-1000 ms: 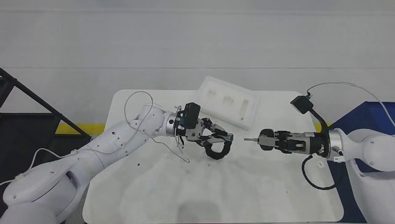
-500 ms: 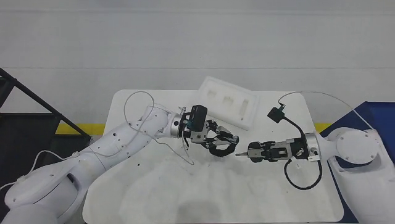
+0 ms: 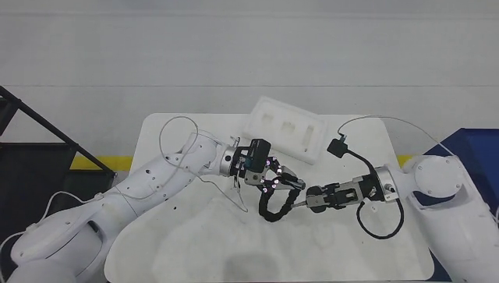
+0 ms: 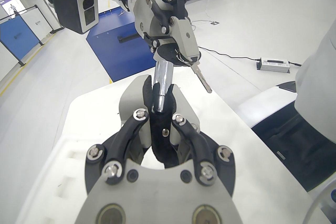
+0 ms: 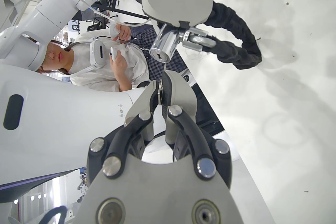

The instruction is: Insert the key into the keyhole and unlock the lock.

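My left gripper point(image 3: 279, 183) is shut on the lock point(image 3: 274, 209), a chrome cylinder point(image 4: 162, 83) with a black sleeved cable loop point(image 5: 236, 33), held over the table's middle. The cylinder's keyhole face point(image 5: 159, 55) is turned toward my right gripper point(image 3: 310, 198). That gripper is shut on a small silver key point(image 4: 202, 78) and sits right against the lock's end. The key blade point(image 5: 164, 67) lies beside the cylinder, its tip outside the keyhole. In the left wrist view the left gripper point(image 4: 160, 93) pinches both the cylinder and the cable. The right gripper point(image 5: 160, 86) clamps the key's head.
A white foam tray point(image 3: 288, 129) with recesses lies at the table's far edge, behind both grippers. The white table point(image 3: 195, 244) has bare room in front of the grippers. A blue cabinet stands on the floor at the right.
The right gripper carried the key leftward across the table until it met the lock. The left gripper shifted the lock slightly right and nearer, and the cable loop now hangs lower.
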Tool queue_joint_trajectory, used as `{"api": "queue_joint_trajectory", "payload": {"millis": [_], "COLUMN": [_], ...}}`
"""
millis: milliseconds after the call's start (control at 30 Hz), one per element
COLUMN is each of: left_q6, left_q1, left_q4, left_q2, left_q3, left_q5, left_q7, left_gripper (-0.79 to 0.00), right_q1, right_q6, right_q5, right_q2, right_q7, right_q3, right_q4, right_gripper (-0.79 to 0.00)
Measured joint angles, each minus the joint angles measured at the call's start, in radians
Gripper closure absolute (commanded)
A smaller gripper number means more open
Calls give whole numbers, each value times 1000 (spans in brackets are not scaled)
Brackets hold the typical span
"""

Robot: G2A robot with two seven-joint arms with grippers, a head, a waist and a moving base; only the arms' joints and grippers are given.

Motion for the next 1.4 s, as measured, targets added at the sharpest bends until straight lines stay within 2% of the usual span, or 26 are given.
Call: {"api": "queue_joint_trajectory", "payload": {"millis": [300, 1033, 1233, 1400], "left_q6": [-23, -45, -12, 56], "left_q1": [20, 33, 53, 88], "left_q4": [-6, 18, 46, 27], "left_q2": [-7, -37, -36, -17], "left_q3": [-22, -36, -74, -124], "left_q5": [45, 75, 49, 57], "left_q7": [27, 0, -32, -131], "left_gripper": [0, 0, 0, 0], "right_q1": [30, 72, 68, 52], "right_q6": [10, -9, -10, 4], "right_q5": [1, 46, 48, 18], "right_q2": [4, 14, 22, 33], "right_q7": [-17, -32, -35, -79], "right_q3": [-42, -114, -99, -62], "right_q4": [19, 37, 33, -9], "right_gripper": [0, 0, 0, 0]}}
